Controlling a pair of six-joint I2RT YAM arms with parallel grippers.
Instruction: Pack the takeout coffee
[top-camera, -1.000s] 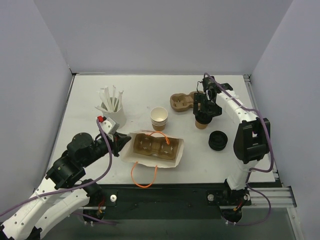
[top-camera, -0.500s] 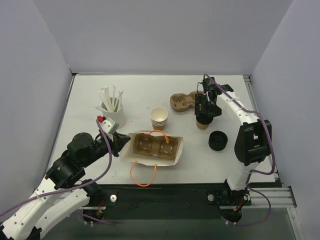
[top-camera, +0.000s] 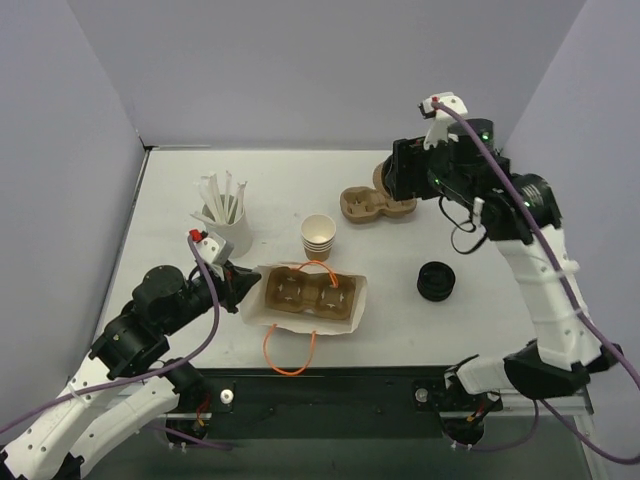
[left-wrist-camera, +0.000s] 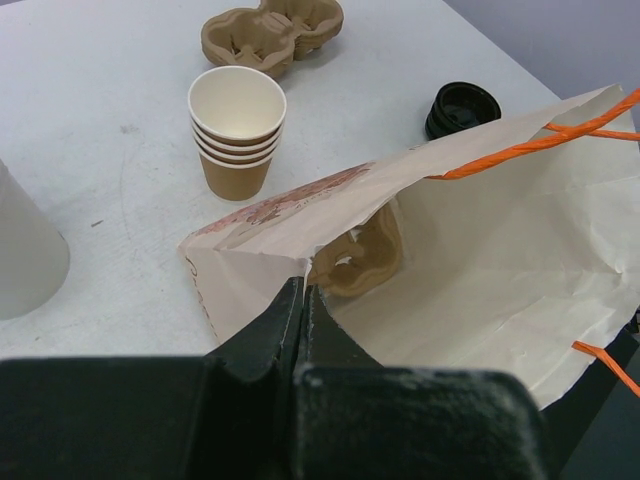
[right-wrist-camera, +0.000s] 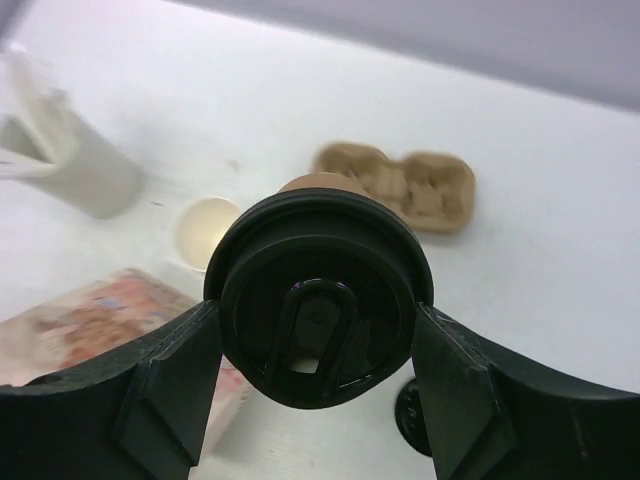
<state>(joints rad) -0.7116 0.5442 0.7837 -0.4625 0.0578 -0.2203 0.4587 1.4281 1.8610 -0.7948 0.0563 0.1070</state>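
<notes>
Right claw grips the lidded takeout coffee, held in the air over the far right of the surface, near the tan carrier. Left claw is pinched shut on the paper bag edge.

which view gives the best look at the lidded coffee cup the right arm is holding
Right wrist: the lid sits close-up, clamped in the right end effector, tan cup peeking behind. Top external shows only a tan sliver. Left wrist misses it.
</notes>
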